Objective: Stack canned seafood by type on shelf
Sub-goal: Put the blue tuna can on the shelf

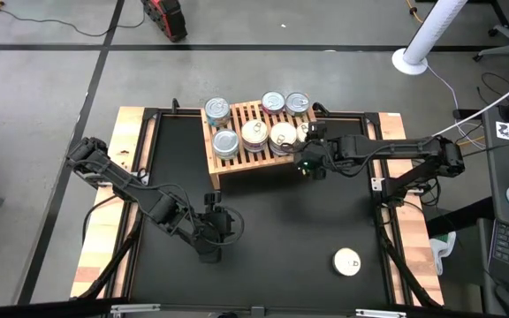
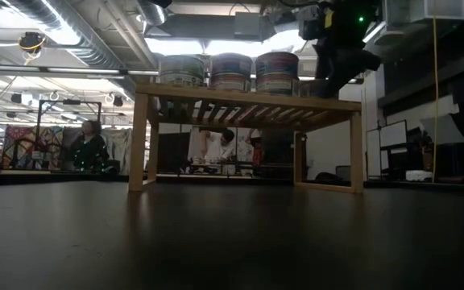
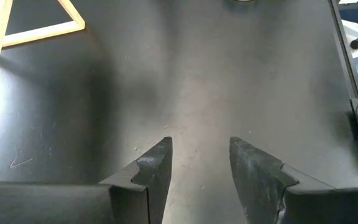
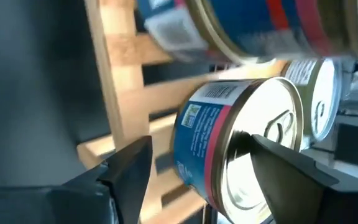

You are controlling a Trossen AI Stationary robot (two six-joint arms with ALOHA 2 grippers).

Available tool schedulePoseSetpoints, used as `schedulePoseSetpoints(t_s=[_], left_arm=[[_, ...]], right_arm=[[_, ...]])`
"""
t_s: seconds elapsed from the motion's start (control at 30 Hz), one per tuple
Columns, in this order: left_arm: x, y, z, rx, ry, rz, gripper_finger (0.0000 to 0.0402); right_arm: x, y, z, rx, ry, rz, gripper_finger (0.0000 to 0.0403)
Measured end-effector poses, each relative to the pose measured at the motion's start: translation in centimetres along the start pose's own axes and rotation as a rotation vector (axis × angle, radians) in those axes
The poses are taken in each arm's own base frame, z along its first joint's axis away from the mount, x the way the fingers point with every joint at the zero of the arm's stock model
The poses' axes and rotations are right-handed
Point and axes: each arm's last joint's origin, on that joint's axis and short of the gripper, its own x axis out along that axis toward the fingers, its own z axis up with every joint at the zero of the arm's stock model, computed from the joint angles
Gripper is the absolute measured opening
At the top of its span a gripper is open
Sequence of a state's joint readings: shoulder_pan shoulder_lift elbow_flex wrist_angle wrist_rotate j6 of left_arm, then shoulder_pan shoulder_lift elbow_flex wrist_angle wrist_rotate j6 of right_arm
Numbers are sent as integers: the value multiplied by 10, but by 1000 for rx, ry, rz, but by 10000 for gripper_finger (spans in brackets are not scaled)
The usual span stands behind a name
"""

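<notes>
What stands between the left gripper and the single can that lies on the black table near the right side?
Nothing visible does. The left gripper hovers open over the bare black table, and the lone can lies off toward the right arm's side with only empty tabletop between them. The shelf and the right gripper are farther back.

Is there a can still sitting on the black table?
Yes, one white-lidded can lies alone on the black table, away from the shelf.

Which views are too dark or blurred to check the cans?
Low view: shelf and cans backlit by ceiling lights, labels dim. Right wrist view: nearest can close and soft, the upper can smeared. High view: evenly lit, lids readable.
</notes>
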State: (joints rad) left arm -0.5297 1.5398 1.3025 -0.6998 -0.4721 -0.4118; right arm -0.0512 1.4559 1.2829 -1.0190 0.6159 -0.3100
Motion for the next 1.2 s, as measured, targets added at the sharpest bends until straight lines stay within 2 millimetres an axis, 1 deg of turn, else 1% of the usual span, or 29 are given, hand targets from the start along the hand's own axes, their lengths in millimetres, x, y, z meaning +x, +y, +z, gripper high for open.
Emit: schedulePoseSetpoints(t_s=[0.13, 0.3, 0.4, 0.5, 0.63, 0.7, 0.77, 0.83, 1.07, 1.2], left_arm=[[0, 0, 0, 0, 0, 0, 155], [0, 0, 0, 0, 0, 0, 155], [0, 0, 0, 0, 0, 0, 155], [0, 0, 0, 0, 0, 0, 155], [0, 0, 0, -1, -1, 0, 155], [0, 0, 0, -1, -1, 0, 155], [0, 0, 0, -11, -1, 0, 155], [0, 0, 1, -24, -5, -2, 155], [2, -3, 5, -38, -44, -19, 155], [10, -10, 10, 12, -102, -41, 155]], right_arm=[[-9, -6, -3, 47, 34, 23, 266], [-26, -17, -6, 127, 69, 39, 266], [-39, -20, -6, 187, 64, 91, 266], [-53, -18, -3, 264, 43, 159, 266], [-71, -6, -1, 418, 35, 302, 266], [-79, 3, 1, 490, 48, 413, 266], [-86, 16, 2, 503, 66, 525, 266], [-93, 32, 3, 488, 75, 601, 266], [-111, 100, 4, 439, 0, 701, 266], [-119, 142, -3, 419, -49, 771, 266]])
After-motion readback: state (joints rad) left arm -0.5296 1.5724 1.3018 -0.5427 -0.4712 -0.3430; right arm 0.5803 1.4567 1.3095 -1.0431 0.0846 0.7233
